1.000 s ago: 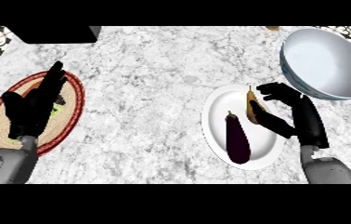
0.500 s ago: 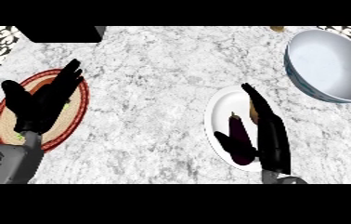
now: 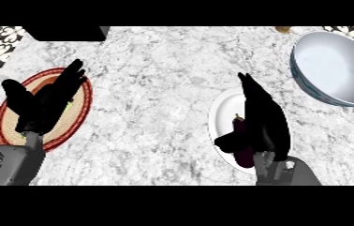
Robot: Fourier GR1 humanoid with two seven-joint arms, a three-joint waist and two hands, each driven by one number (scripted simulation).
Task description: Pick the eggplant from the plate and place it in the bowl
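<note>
Head view: right hand [image 3: 266, 122], fingers straight, lies over the eggplant [image 3: 240, 143] on the plate [image 3: 223, 112].

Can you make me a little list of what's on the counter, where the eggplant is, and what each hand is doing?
eggplant: lying on the plate, mostly hidden by the right hand
plate: white, on the counter's right side
bowl: pale, at the upper right, nothing in it
mat: round, red-rimmed, at the left
right hand: over the plate, fingers straight, thumb beside the eggplant, not lifting it
left hand: open, resting over the mat
counter: grey-white marble
</note>
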